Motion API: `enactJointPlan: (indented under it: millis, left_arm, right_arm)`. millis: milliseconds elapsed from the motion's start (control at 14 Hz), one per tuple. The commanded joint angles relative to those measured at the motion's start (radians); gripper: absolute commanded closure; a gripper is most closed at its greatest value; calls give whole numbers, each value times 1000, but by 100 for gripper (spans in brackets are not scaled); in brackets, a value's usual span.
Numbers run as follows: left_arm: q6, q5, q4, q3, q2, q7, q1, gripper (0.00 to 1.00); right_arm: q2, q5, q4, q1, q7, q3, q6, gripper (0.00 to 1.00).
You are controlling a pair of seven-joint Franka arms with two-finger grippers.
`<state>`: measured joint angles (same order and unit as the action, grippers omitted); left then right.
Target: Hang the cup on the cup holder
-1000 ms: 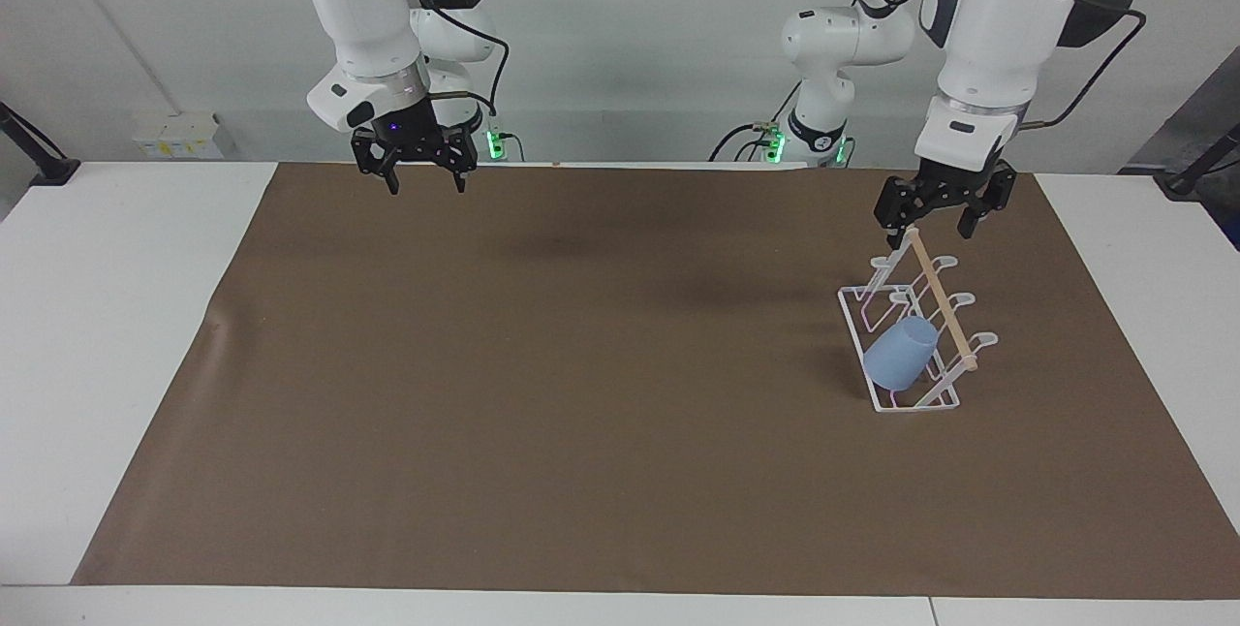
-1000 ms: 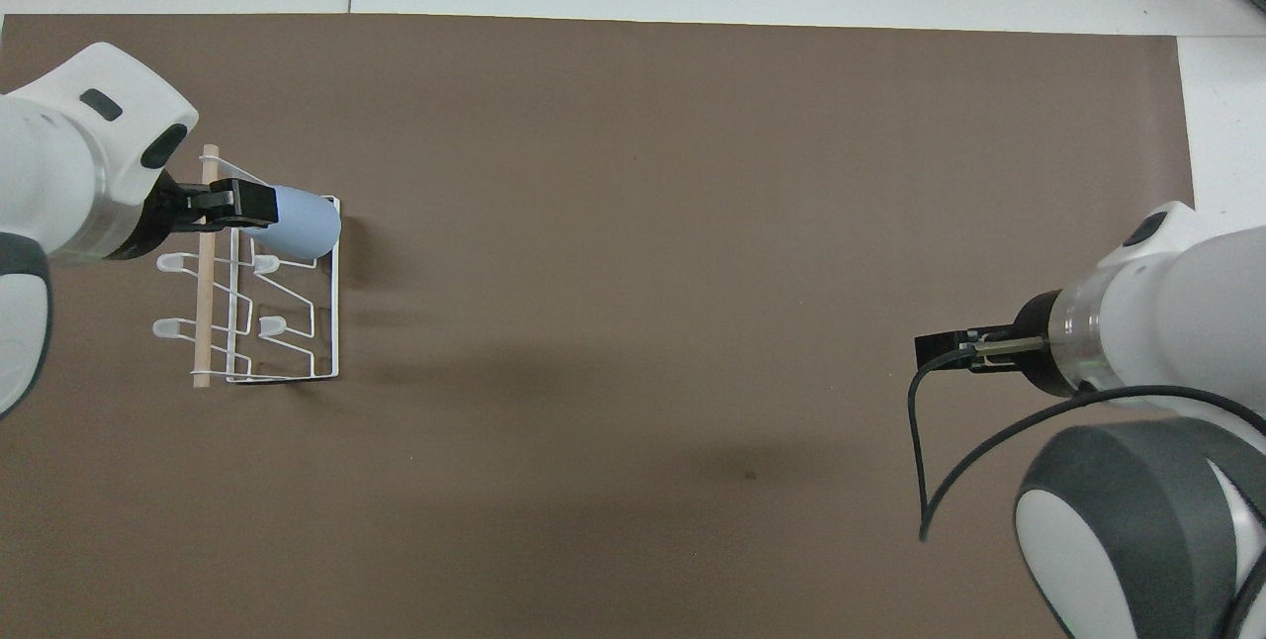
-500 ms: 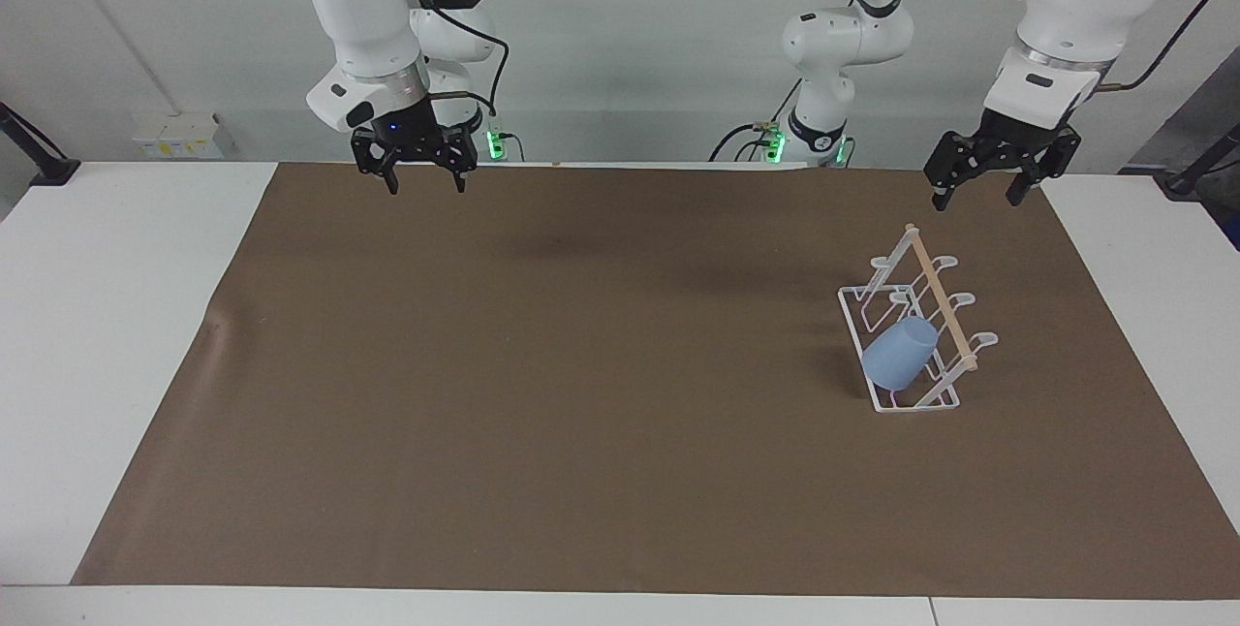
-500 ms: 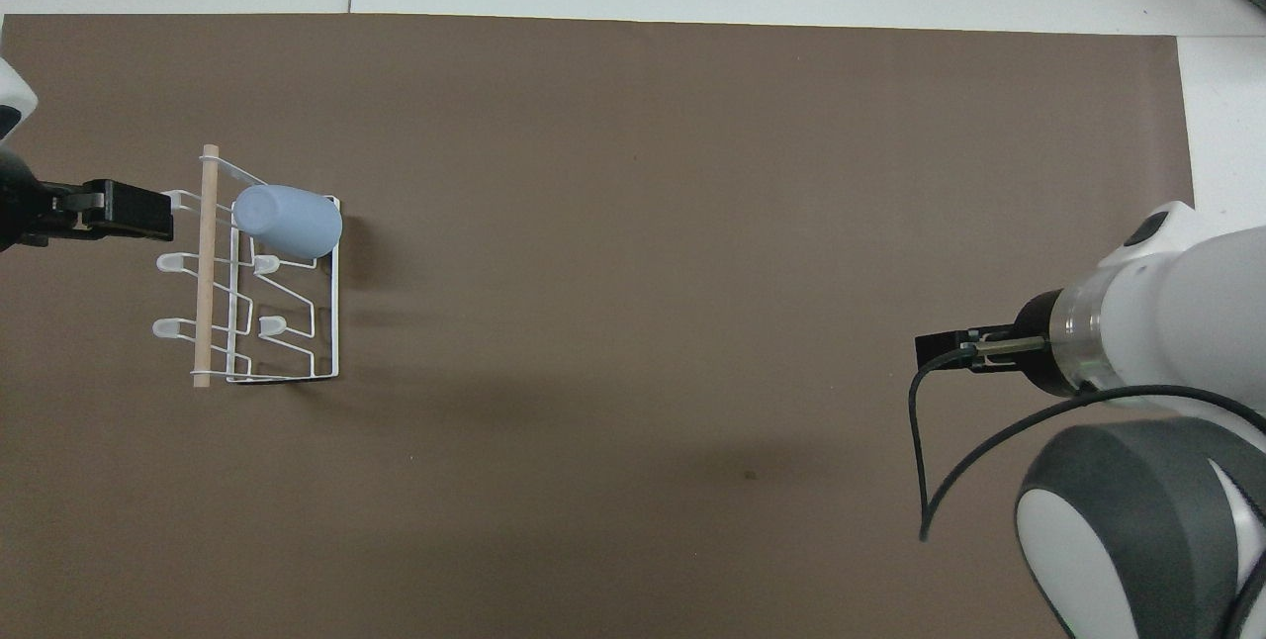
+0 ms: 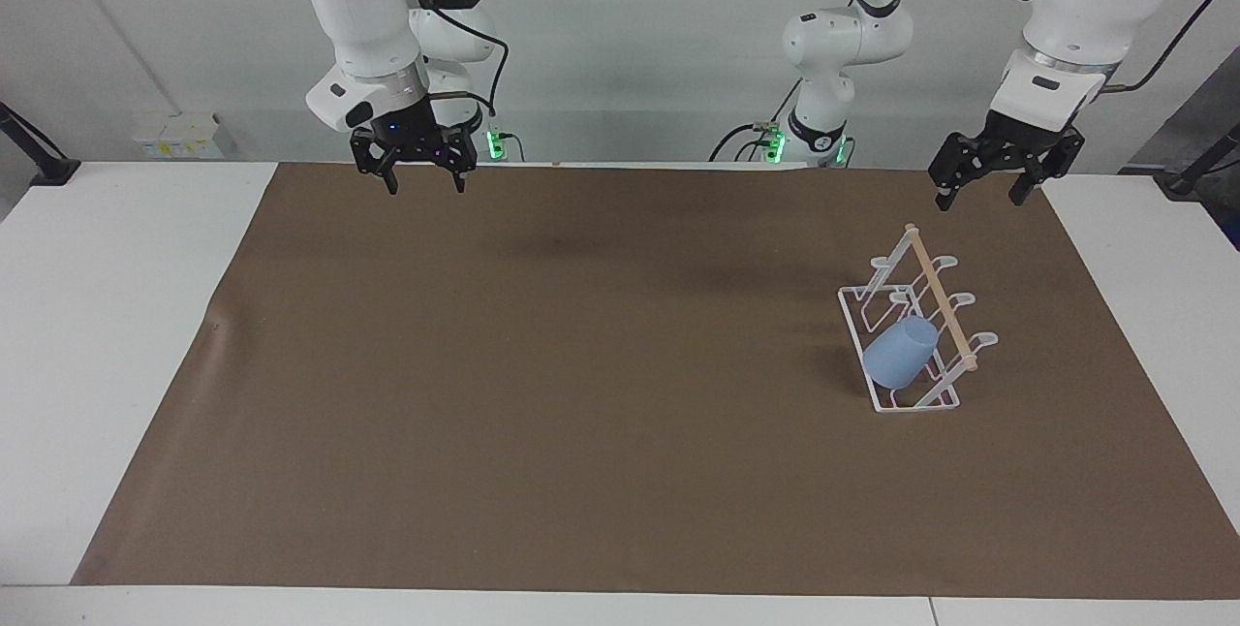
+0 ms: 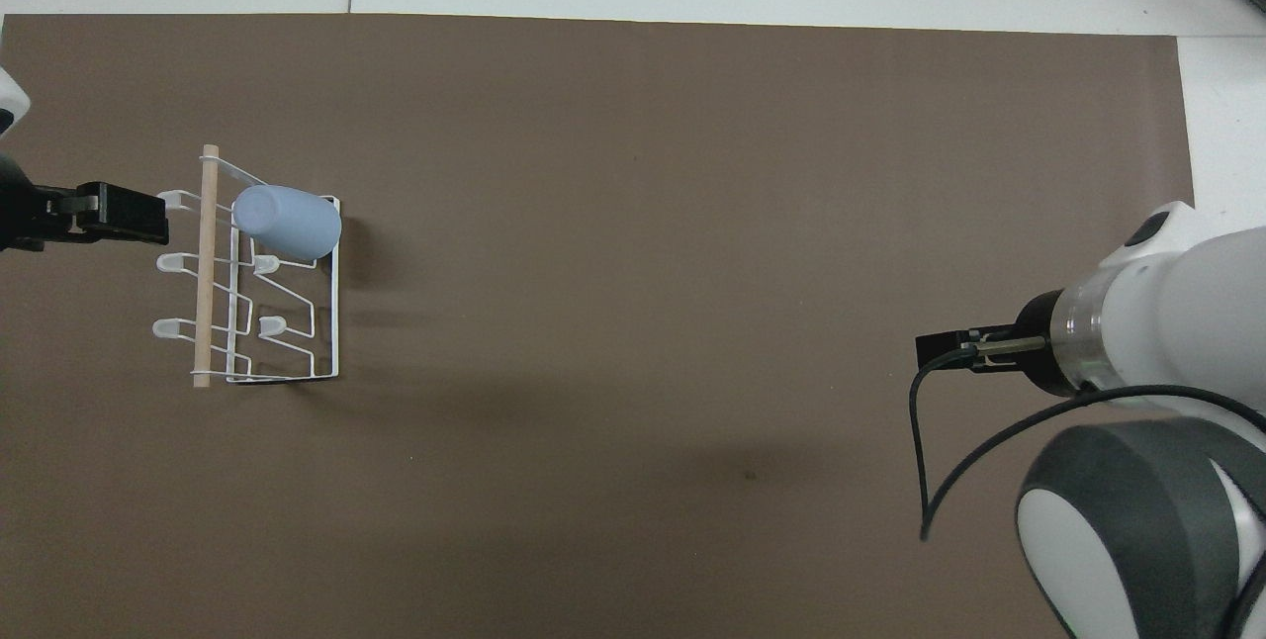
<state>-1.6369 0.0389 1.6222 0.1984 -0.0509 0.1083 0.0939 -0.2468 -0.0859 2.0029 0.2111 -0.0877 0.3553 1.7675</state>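
A small light blue cup (image 5: 901, 366) sat tipped over on one prong of a white wire rack (image 5: 906, 403), at the right of the facing view and the left of the overhead view; it was plain, matte and without a handle, narrowing toward its closed base, which pointed up toward the wooden rod (image 5: 938, 299) along the top of the rack; its mouth faced down toward the rack's base. It hung at the end of the rack farthest from the robots, toward the left arm's end of the brown table mat (image 5: 581, 393).

The left gripper (image 5: 988, 182) hung in the upper right of the facing view, over the mat's edge, apart from the rack, its fingers spread and holding nothing; the right gripper (image 5: 422, 165) waited at the upper left of that view, over the same edge, also spread wide and empty.

The task looked done; the main risk seemed to be the cup sliding or rolling off its prong, since it leaned at a slant and looked light; a knock to the rack from the left arm passing near could tip the cup off or shift the rack on the mat.
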Motion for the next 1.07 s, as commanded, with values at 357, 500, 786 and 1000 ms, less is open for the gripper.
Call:
enactJointPlan:
  millis: [357, 500, 786, 1000]
  left_arm:
    - [31, -28, 80, -17, -63, -185, 52, 0]
    - [29, -31, 79, -17, -63, -130, 52, 0]
    - [-20, -71, 76, -17, -63, -76, 52, 0]
    - [-63, -73, 123, -16, -76, -61, 38, 0]
  right_arm:
    - [-25, -25, 27, 14, 31, -1, 20, 0]
    - [-25, -25, 27, 14, 31, -1, 20, 0]
    - [-25, -25, 27, 16, 31, -1, 18, 0]
    - [-25, -25, 28, 17, 31, -1, 18, 0]
